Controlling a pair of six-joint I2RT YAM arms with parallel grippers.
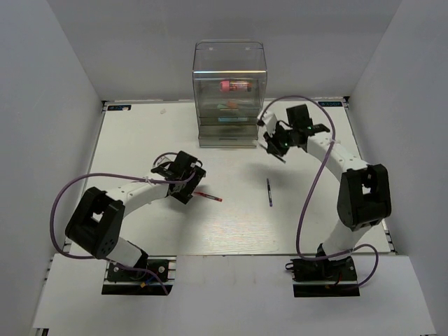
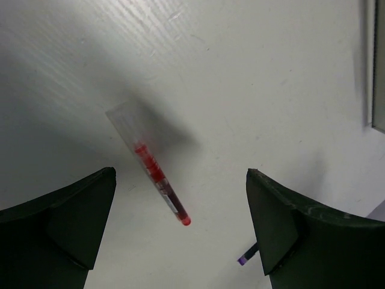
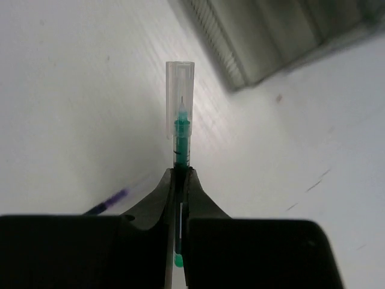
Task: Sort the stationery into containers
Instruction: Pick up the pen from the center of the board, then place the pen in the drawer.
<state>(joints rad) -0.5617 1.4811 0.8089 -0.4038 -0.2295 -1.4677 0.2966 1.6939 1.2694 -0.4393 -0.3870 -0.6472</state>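
The clear cabinet (image 1: 229,94) stands at the back centre, with a pink marker (image 1: 236,85) in an upper drawer and orange and light-blue items in lower ones. A thin red pen (image 1: 208,196) lies on the table. My left gripper (image 1: 189,183) hovers over it, open and empty; in the left wrist view the red pen (image 2: 157,180) lies between the spread fingers of the left gripper (image 2: 180,173). My right gripper (image 1: 274,148) is in front of the cabinet's right side, shut on a green pen with a clear cap (image 3: 180,120), which sticks out ahead of the right gripper (image 3: 181,174).
A thin dark pen (image 1: 269,192) lies mid-table between the arms; its purple end shows in the left wrist view (image 2: 248,255) and the right wrist view (image 3: 108,201). The cabinet's base (image 3: 271,36) is just ahead of the right gripper. White walls enclose the table.
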